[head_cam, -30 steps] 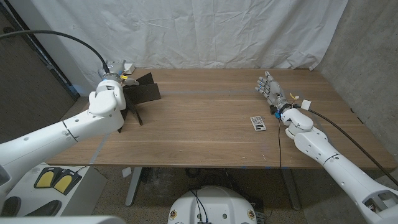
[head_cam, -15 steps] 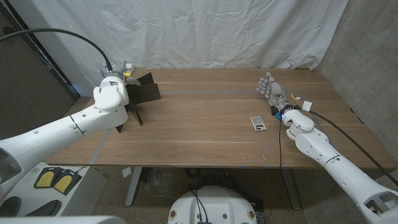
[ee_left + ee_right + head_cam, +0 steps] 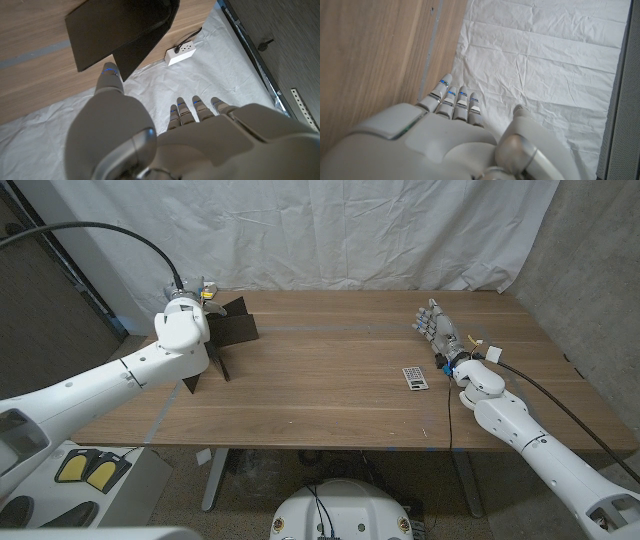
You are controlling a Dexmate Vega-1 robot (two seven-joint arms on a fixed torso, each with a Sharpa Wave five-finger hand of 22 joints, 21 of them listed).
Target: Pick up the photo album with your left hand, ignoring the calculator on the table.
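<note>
The photo album (image 3: 233,326) is dark and stands open on its edge at the table's far left corner. My left hand (image 3: 189,289) hovers just behind and to the left of it, fingers apart and holding nothing. In the left wrist view the album's dark covers (image 3: 121,30) lie just beyond the thumb tip (image 3: 111,76), and the other fingers (image 3: 193,108) reach straight out past the table's edge; I cannot tell whether the thumb touches the album. My right hand (image 3: 437,328) is held about level on the right side with straight fingers, empty, also seen from behind (image 3: 445,135).
A small grey calculator (image 3: 415,377) lies on the wooden table (image 3: 320,390) right of centre, close to my right wrist. A white cloth backdrop (image 3: 330,230) hangs behind the table. A white power strip (image 3: 180,49) lies at the table's back edge beyond the album.
My left arm has swung slightly to the right, bringing the hand a little nearer the album. The album, calculator and right hand have not moved.
</note>
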